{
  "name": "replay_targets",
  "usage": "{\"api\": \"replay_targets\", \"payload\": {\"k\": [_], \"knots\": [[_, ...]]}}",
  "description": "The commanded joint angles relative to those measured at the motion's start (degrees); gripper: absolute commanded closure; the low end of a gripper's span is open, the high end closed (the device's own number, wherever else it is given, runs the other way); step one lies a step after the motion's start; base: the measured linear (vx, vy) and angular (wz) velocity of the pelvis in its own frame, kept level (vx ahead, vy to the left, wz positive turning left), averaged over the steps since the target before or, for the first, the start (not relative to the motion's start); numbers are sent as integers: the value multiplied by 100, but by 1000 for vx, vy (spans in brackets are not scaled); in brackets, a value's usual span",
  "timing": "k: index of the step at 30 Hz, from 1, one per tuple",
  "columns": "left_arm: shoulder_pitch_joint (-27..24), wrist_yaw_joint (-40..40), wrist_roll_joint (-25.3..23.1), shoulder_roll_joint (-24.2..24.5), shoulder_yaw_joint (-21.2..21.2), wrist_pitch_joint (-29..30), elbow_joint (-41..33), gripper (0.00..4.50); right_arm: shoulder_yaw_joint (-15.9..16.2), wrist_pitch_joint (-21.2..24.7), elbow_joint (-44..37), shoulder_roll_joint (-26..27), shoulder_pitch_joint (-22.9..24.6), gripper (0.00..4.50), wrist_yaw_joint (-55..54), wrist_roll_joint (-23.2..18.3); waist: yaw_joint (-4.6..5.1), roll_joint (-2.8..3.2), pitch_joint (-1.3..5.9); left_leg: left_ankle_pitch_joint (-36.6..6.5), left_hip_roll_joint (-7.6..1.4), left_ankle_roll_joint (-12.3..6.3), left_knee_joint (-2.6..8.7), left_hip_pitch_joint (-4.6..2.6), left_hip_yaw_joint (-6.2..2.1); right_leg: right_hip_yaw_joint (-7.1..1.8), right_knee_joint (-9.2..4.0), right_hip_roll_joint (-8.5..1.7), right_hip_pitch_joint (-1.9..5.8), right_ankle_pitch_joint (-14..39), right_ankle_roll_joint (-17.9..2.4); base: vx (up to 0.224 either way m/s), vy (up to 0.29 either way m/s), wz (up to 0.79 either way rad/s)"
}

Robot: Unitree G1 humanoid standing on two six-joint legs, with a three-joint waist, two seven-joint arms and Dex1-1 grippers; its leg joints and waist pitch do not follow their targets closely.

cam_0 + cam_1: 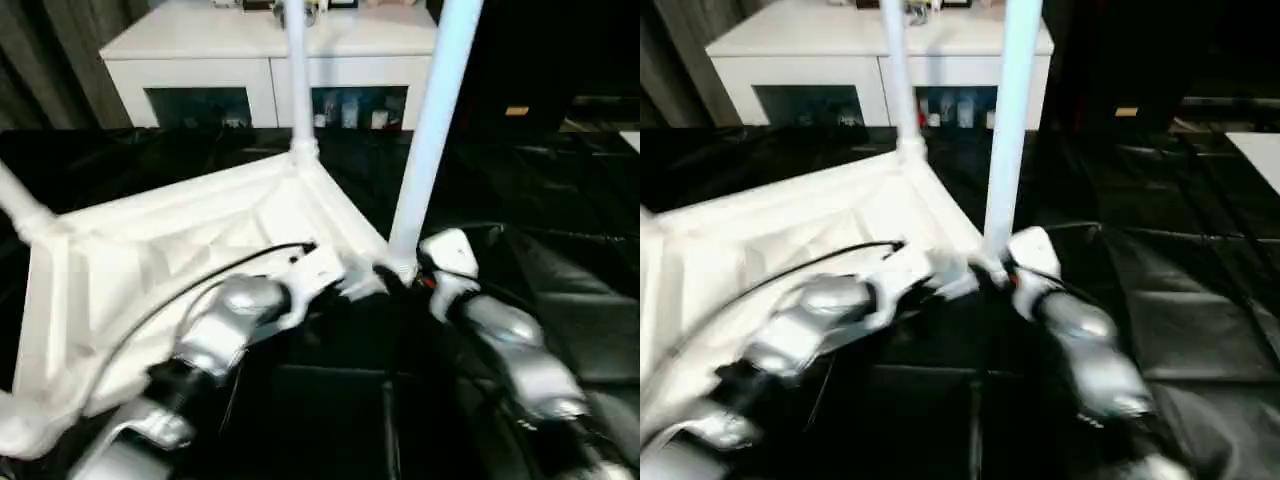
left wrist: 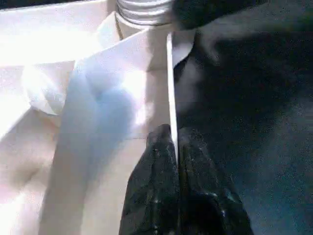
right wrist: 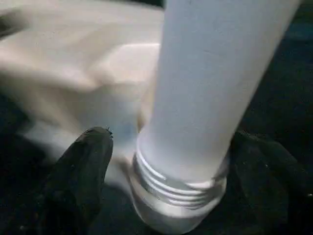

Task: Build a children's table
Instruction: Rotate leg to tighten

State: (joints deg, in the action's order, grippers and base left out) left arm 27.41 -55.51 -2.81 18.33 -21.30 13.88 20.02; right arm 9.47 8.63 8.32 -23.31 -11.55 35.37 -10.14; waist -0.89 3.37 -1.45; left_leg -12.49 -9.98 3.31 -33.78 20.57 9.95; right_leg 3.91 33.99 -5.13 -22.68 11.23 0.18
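The white tabletop (image 1: 170, 260) lies upside down on the black floor, ribbed side up. One white leg (image 1: 297, 70) stands upright in its far corner socket, and another leg (image 1: 20, 205) sticks out at the left. A third leg (image 1: 430, 120) stands in the near right corner socket, its threads (image 3: 176, 188) still showing above the socket. My right gripper (image 3: 173, 166) is open, with one black finger (image 3: 83, 171) on each side of that leg's base and a small gap on one side. My left gripper (image 2: 174, 147) is shut on the tabletop's thin rim (image 2: 169, 88) beside that corner.
A white cabinet (image 1: 260, 50) with glass-fronted shelves stands at the back, behind the far leg. A black sheet (image 1: 560, 220) with creases covers the floor all round. A black cable (image 1: 200, 275) runs along my left forearm over the tabletop.
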Motion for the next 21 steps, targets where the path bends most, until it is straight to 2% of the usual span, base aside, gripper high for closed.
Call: {"api": "replay_targets", "payload": {"k": [1, 2, 6, 9, 11, 16, 17, 20, 21], "knots": [[-184, -749, 221, 195, -204, -234, -125, 450, 118, 204, -366, -213, 154, 52, 759, -266, -31, -85, 253, -573, -296, -897, 365, 56, -89, -254, -320, -327, 323, 132, -1566, 0, 0, 0], [-191, -865, 250, 288, -201, -246, -170, 450, 124, 263, -449, -305, 222, 52, 938, -297, -39, -80, 266, -595, -304, -926, 356, 36, -83, -259, -310, -330, 311, 127, -1613, 0, 0, 0], [-193, -1129, 417, 484, -110, -106, -318, 450, 154, 311, -519, -448, 269, 52, 1208, -288, -81, -87, 253, -527, -323, -908, 354, 26, -70, -258, -302, -328, 281, 179, -1678, 0, 0, 0], [-202, -1213, 462, 558, -93, -89, -376, 450, 192, 324, -467, -450, 207, 52, 1276, -313, -101, -83, 242, -620, -322, -762, 370, 20, -72, -261, -312, -332, 281, 384, -1643, 0, 0, 0], [-204, -1253, 470, 584, -91, -112, -370, 450, 225, 341, -450, -480, 175, 52, 1301, -360, -102, -94, 250, -579, -311, -709, 363, 24, -74, -263, -300, -331, 293, 326, -1624, 0, 0, 0], [-231, -1356, 484, 613, -85, -137, -381, 450, 115, 462, -446, -437, 156, 97, 1478, -460, -112, -102, 271, -319, -300, -812, 329, 33, -73, -260, -258, -331, 309, -37, -1671, 0, 0, 0], [-232, -1359, 481, 611, -83, -131, -384, 450, 101, 478, -442, -430, 156, 117, 1491, -479, -116, -105, 268, -293, -299, -836, 325, 32, -72, -259, -258, -331, 307, -49, -1677, 0, 0, 0], [-236, -1386, 476, 612, -79, -110, -381, 450, 96, 483, -449, -437, 152, 131, 1496, -478, -119, -99, 266, -296, -305, -841, 325, 25, -74, -255, -258, -328, 303, 15, -1683, 0, 0, 0], [-233, -1385, 471, 610, -81, -110, -373, 450, 90, 488, -449, -434, 152, 152, 1498, -489, -118, -100, 266, -317, -303, -835, 323, 27, -73, -254, -260, -328, 307, 40, -1681, 0, 0, 0]]}}
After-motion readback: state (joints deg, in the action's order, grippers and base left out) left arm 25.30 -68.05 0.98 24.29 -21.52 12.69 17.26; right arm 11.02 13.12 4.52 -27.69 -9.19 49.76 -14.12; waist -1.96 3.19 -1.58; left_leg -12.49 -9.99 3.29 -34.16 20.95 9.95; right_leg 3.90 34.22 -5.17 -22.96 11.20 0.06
